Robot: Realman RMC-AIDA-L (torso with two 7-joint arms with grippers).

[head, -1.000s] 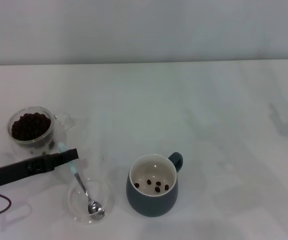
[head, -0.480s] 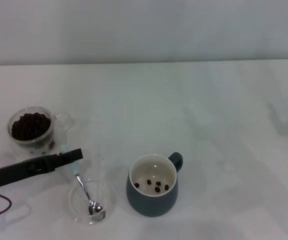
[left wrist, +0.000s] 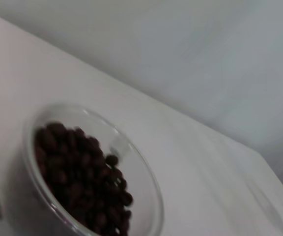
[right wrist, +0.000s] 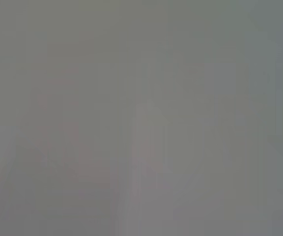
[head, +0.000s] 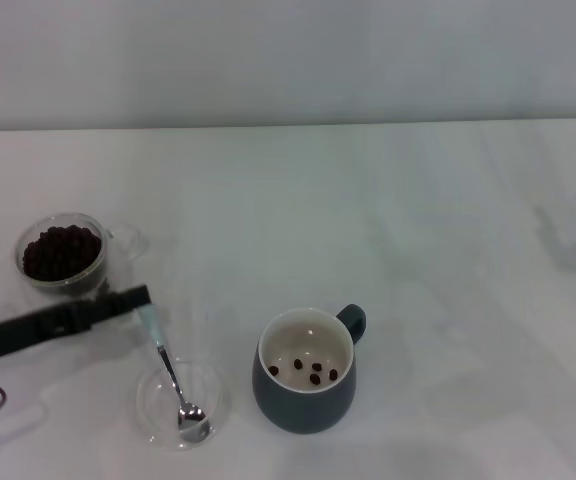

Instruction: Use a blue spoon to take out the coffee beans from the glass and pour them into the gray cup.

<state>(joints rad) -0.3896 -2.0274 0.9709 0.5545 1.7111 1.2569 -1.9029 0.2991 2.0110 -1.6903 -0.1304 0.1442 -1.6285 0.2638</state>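
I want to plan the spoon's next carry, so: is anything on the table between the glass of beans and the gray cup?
Only partly. The blue spoon rests with its bowl in a flat clear dish, which sits between the glass and the gray cup, toward the front. It is low, so a lifted carry should likely clear it. The left gripper is at the spoon's handle.

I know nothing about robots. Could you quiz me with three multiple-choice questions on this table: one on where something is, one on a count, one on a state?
1. Where does the spoon's bowl rest?
A. in the flat glass dish
B. in the gray cup
C. on the bare table

2. How many coffee beans lie in the gray cup?
A. none
B. about five
C. filled to the rim

3. What state is the glass in?
A. tipped over
B. empty
C. upright, full of beans

Answers:
1. A: the spoon's metal end lies inside the dish.
2. B: a few dark beans dot the cup's white bottom.
3. C: it stands upright, heaped with dark beans.
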